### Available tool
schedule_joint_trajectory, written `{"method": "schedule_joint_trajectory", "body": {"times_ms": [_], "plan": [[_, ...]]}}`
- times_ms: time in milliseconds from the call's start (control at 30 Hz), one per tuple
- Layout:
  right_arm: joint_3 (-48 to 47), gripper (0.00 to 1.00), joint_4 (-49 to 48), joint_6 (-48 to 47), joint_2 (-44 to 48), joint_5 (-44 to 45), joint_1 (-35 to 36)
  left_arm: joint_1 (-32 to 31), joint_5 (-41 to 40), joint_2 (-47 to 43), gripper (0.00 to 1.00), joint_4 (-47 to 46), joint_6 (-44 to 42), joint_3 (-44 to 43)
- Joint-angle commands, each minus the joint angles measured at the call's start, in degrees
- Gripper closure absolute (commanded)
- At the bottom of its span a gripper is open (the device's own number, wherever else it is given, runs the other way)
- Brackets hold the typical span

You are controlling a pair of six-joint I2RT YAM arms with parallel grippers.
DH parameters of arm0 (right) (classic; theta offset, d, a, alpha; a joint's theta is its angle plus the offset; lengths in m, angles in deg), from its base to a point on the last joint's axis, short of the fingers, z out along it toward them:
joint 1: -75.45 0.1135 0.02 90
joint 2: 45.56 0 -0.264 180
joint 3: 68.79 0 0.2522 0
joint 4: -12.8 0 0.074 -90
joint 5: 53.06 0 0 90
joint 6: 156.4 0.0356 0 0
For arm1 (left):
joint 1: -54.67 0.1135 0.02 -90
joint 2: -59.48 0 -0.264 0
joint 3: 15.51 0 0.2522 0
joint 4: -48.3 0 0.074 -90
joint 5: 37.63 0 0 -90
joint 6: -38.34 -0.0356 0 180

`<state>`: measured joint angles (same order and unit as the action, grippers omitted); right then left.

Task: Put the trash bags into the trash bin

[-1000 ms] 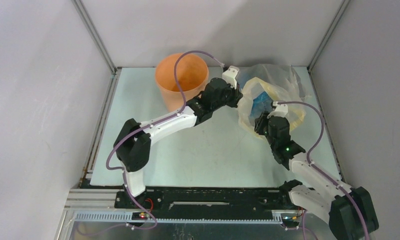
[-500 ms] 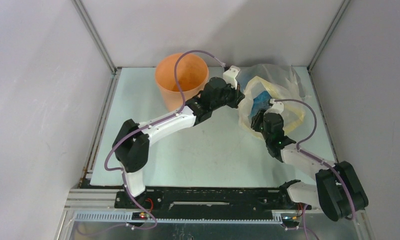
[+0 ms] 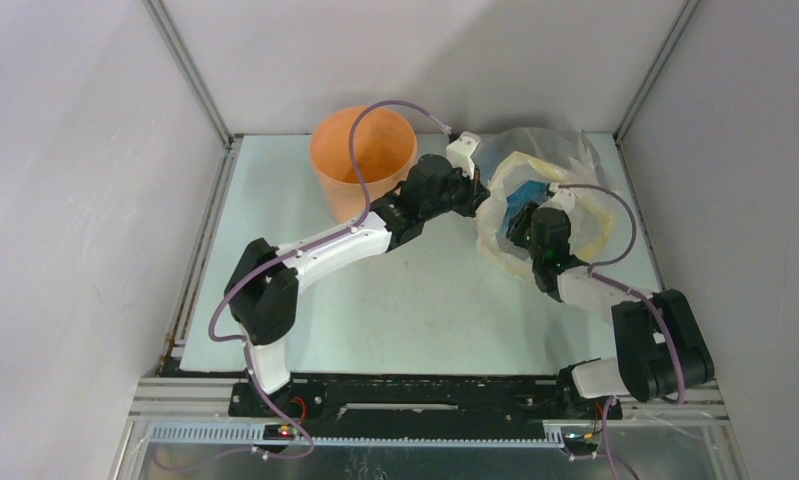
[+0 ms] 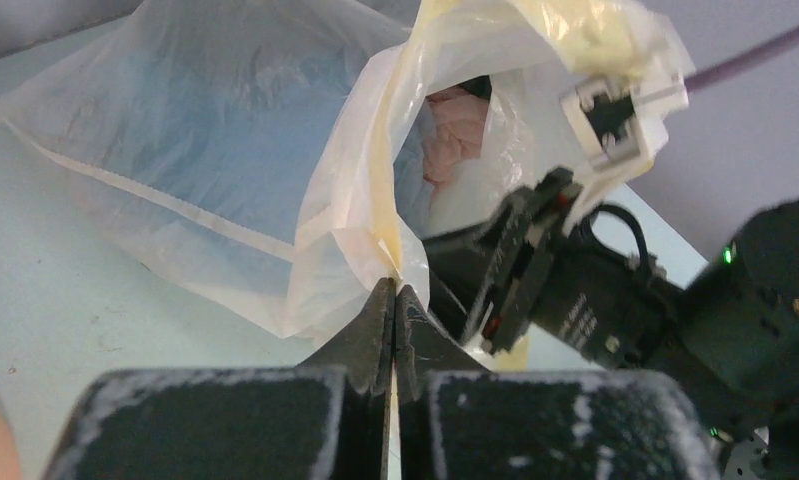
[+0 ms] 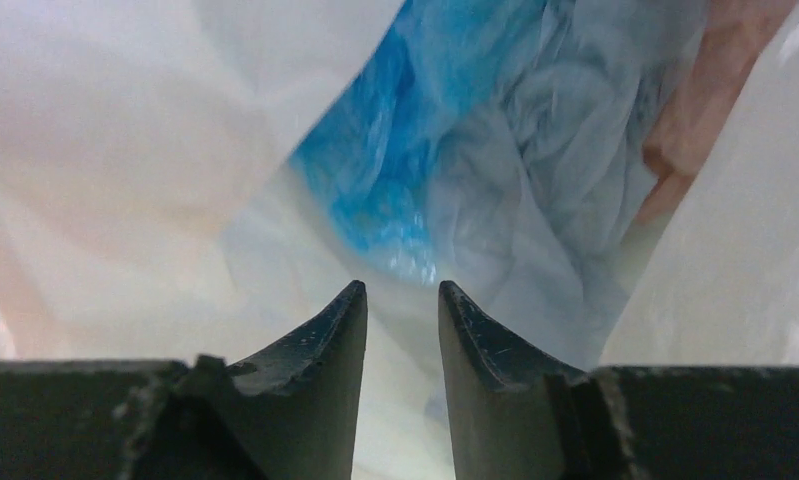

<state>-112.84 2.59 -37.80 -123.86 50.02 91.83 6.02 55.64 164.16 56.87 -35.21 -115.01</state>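
The orange-tan trash bin stands at the back left of the table. The yellowish-clear bag lies at the back right with its mouth held open. Crumpled light-blue trash bags lie inside it; they also show in the top view. My left gripper is shut on the rim of the yellowish-clear bag. My right gripper is open and empty, inside the bag's mouth, its tips just short of the blue film. In the top view it sits at the bag's opening.
A pinkish crumpled film lies beside the blue bags inside the clear bag. Grey walls close in the table on three sides. The right arm's wrist sits close to my left gripper.
My right arm has reached forward, pushing its gripper into the mouth of the yellowish-clear bag towards the blue film. The left arm has held still.
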Motion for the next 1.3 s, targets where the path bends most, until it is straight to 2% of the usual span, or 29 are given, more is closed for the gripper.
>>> {"method": "schedule_joint_trajectory", "body": {"times_ms": [0,300,733,900,1000,1067,1267], "plan": [[-6.89,0.62,-3.44,2.84,-4.31,-1.83,-2.61,-0.31,-0.19,-0.53,1.00,-0.70,-0.76,-3.35],[-17.88,0.49,0.26,4.34,-14.07,2.20,-6.31,0.31,-3.02,2.17,1.00,0.33,-1.11,-7.21],[-26.41,0.47,3.87,3.30,-21.65,3.61,-10.05,1.87,-1.15,5.72,1.00,0.32,-0.47,-10.30],[-27.42,0.63,5.31,2.60,-21.60,2.56,-9.92,2.43,-0.98,5.86,1.00,0.27,-0.46,-10.35],[-27.44,0.81,8.18,2.31,-19.04,2.49,-9.03,2.60,-0.92,5.80,1.00,0.27,-0.32,-10.11],[-27.00,0.98,10.04,2.02,-16.81,2.33,-8.18,2.68,-0.94,5.78,1.00,0.40,-0.31,-9.99],[-21.90,1.00,14.94,2.38,-6.19,1.99,-5.13,2.76,-1.84,5.53,1.00,0.74,-0.19,-9.87]]}}
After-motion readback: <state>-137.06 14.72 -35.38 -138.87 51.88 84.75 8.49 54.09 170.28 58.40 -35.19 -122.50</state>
